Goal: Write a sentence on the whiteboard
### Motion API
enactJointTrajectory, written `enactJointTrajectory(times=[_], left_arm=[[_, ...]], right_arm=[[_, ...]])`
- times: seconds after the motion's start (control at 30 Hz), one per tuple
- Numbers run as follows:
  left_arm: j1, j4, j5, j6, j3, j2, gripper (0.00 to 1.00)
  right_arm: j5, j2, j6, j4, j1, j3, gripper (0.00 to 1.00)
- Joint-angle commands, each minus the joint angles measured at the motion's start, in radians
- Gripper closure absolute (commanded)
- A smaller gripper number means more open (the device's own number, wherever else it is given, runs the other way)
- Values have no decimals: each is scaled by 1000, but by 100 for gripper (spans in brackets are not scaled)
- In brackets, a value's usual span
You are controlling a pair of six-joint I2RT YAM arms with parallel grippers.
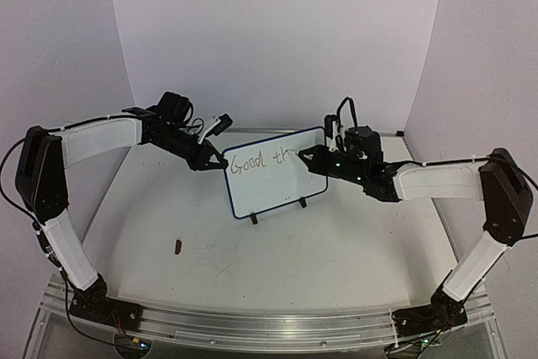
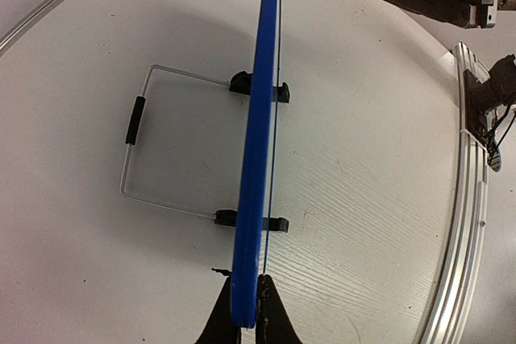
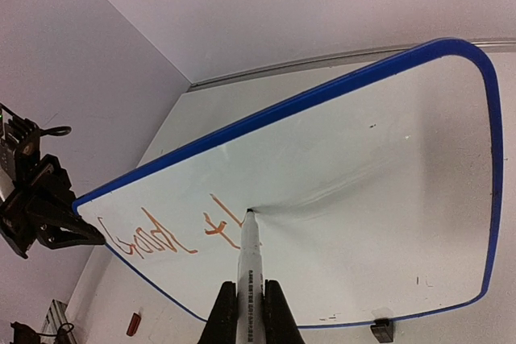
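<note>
- While pinched on its left edge, the whiteboard [image 1: 273, 187] stands upright mid-table, with the left gripper [image 1: 217, 161] pressed shut on the rim.
- Sentence [image 1: 256, 161] reads "Good th"; unfinished, line runs rightward.
- Right gripper [image 1: 306, 155] pinches marker [image 3: 248, 263], tip touching board just right of the last letter; the nearer arm for writing.

A robotics lab cell: white table [image 1: 336, 250] edged by an aluminium rail [image 1: 269, 325], enclosed by plain white backdrop [image 1: 277, 39].
</note>
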Motion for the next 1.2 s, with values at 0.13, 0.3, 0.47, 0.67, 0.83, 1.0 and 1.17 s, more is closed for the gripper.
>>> enactJointTrajectory(times=[0.13, 0.3, 0.47, 0.67, 0.83, 1.0, 1.17], left_arm=[[-9, -73, -122, 54, 3, 48, 100], [-10, -73, -122, 54, 2, 48, 100], [-11, -72, -122, 54, 4, 48, 100], [-11, -73, -123, 55, 4, 48, 100], [-11, -73, -124, 54, 4, 48, 100], [-11, -73, -125, 55, 2, 44, 100], [-10, -73, -125, 55, 2, 43, 100]], right_arm=[[28, -4, 13, 35, -3, -29, 100], [25, 2, 19, 36, -3, -52, 100], [26, 5, 17, 36, -3, -56, 100], [28, 11, 22, 36, -3, -63, 100], [26, 7, 21, 35, -3, -67, 100], [-11, -39, -4, 21, -3, -61, 100], [-37, -119, -41, -49, -3, -65, 100]])
